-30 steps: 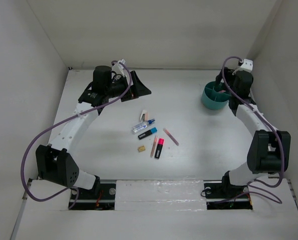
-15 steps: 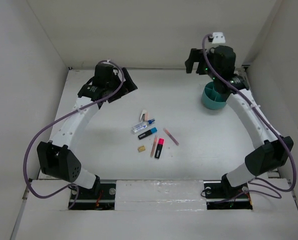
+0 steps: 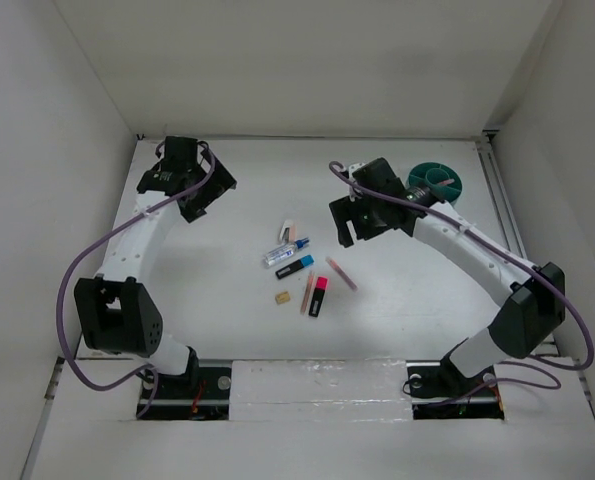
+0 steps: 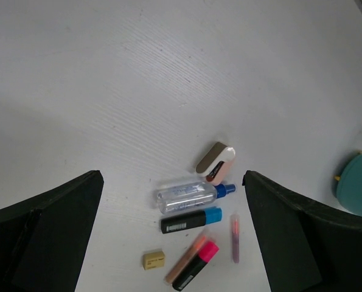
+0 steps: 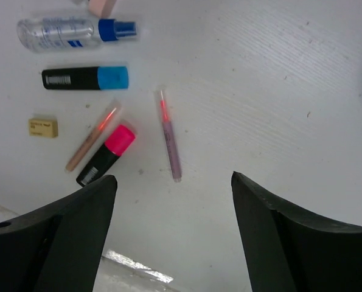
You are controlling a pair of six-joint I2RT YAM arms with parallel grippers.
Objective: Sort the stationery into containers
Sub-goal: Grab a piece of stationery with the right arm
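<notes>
The stationery lies loose mid-table: a white eraser [image 3: 288,229], a clear blue-capped tube [image 3: 282,251], a blue-capped highlighter [image 3: 294,266], a pink-capped highlighter [image 3: 318,296], a salmon pen [image 3: 307,293], a pink pen [image 3: 341,273] and a tan block [image 3: 283,297]. The teal cup [image 3: 437,183] stands at the back right. My right gripper [image 3: 352,225] hangs open and empty just right of the pile, the pink pen [image 5: 169,137] beyond its gap [image 5: 173,176]. My left gripper [image 3: 202,190] is open at the back left, looking down on the tube [image 4: 187,196].
White walls close in the table on the left, back and right. The right arm [image 3: 477,255] stretches from the near right edge across the table's right half. A rail [image 3: 322,380] runs along the near edge between the arm bases.
My right gripper moved away from the teal cup and swung left and forward to the pile. The left gripper drew back toward the left wall.
</notes>
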